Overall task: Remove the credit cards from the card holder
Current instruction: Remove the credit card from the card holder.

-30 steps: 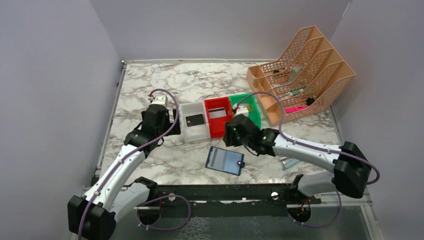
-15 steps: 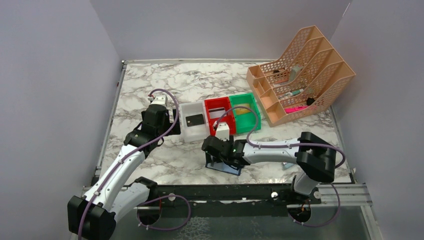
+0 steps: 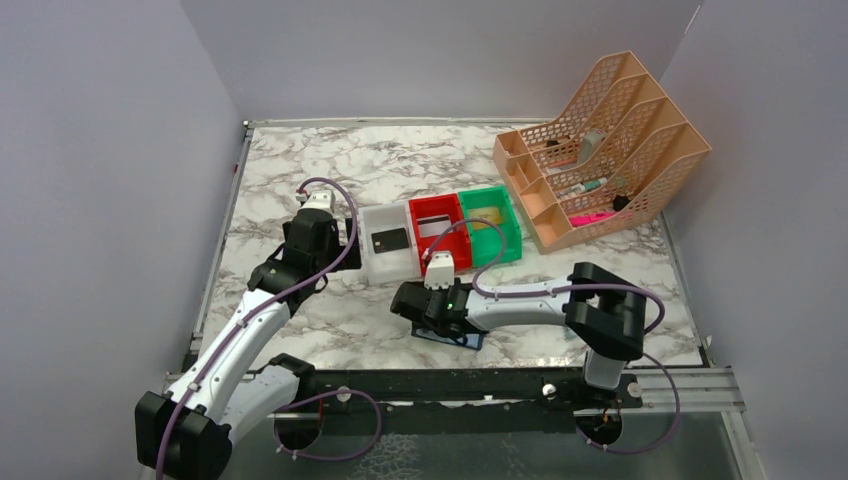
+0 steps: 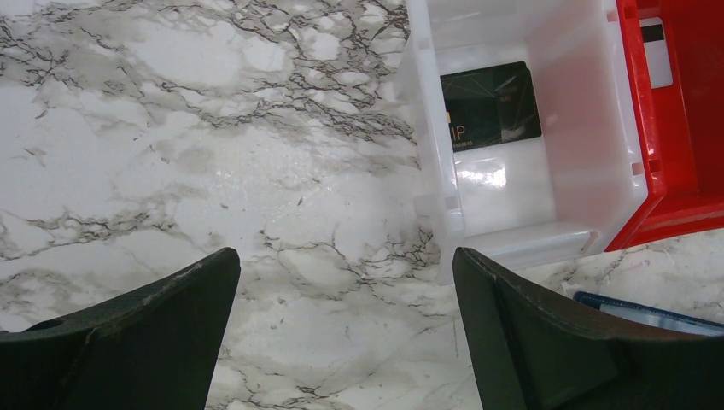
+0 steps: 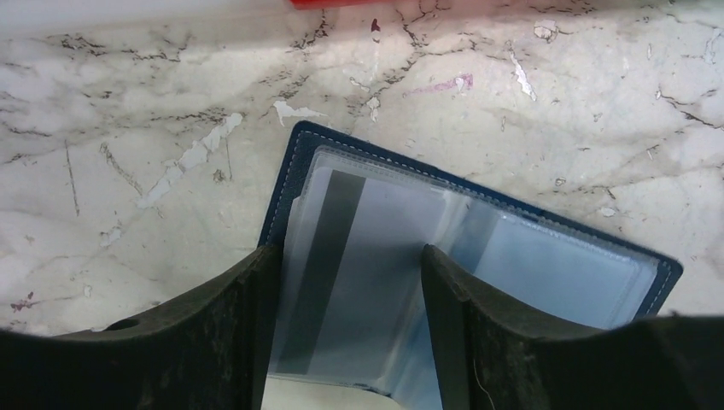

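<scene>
Two arms were on my screen, and the right one was over the work. The right gripper [image 5: 348, 256] was down on the card holder [image 5: 555, 265], which lay open on the marble table [image 4: 171, 128], on the near side of the red bin [image 4: 683, 196] and a little apart from it. Its fingers stood partly apart, one on each side of the holder's left page. Between them sat a pale grey card [image 5: 384, 248] with a dark stripe, tucked in its clear sleeve. Whether the pads actually pressed on that sleeve, I couldn't tell from the wrist view.

Over on the other side, the left gripper [image 4: 343, 265] hung spread wide with nothing in it, above bare marble just beside the white bin [image 4: 589, 128]. In that bin a black card [image 4: 491, 104] lay flat on the floor. The red bin held a whitish card [image 4: 654, 43] with a dark stripe, only part of it showing in my left wrist view. From above, the green bin [image 3: 510, 225] showed a gold card [image 3: 486, 217] inside.
</scene>
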Controlling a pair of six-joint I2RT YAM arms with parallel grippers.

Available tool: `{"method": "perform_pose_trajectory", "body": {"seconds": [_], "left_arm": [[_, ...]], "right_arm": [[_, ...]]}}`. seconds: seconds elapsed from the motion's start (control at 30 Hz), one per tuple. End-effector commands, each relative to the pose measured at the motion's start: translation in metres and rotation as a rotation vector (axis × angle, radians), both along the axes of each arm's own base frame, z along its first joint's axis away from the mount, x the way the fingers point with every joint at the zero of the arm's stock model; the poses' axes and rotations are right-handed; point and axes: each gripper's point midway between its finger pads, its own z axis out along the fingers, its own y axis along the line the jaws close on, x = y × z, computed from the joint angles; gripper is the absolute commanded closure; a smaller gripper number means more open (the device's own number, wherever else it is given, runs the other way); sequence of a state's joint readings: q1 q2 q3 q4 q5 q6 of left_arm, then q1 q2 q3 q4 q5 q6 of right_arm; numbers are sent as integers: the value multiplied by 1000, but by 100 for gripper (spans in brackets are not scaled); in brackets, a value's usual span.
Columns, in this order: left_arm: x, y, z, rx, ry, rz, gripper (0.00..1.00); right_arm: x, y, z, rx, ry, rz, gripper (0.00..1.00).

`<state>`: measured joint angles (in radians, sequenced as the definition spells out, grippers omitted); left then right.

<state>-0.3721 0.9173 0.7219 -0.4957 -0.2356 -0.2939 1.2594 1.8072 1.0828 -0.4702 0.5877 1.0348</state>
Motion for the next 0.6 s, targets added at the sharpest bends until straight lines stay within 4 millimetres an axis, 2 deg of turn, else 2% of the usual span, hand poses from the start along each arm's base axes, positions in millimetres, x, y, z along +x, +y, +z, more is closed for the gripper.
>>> {"method": "perform_pose_trajectory", "body": {"seconds": [0.0, 0.17, 0.3, 0.4, 0.47, 0.57], "left_arm": [[3, 1, 1, 0, -18, 1, 1], [2, 0, 0, -4, -13, -1, 1], [2, 0, -2, -6, -8, -3, 1], [2, -1, -2, -9, -7, -5, 1], [2, -1, -2, -10, -5, -7, 1], [2, -1, -4, -10, -1, -5, 1]], "right_arm": [[-9, -12, -6, 13, 9, 9, 38], [-13, 2, 1, 85, 17, 80, 35], [-15, 5, 3, 115, 17, 101, 33], [-16, 3, 5, 141, 21, 104, 36], [-17, 1, 6, 159, 29, 109, 41], [-15, -2, 10, 185, 24, 106, 42]]}}
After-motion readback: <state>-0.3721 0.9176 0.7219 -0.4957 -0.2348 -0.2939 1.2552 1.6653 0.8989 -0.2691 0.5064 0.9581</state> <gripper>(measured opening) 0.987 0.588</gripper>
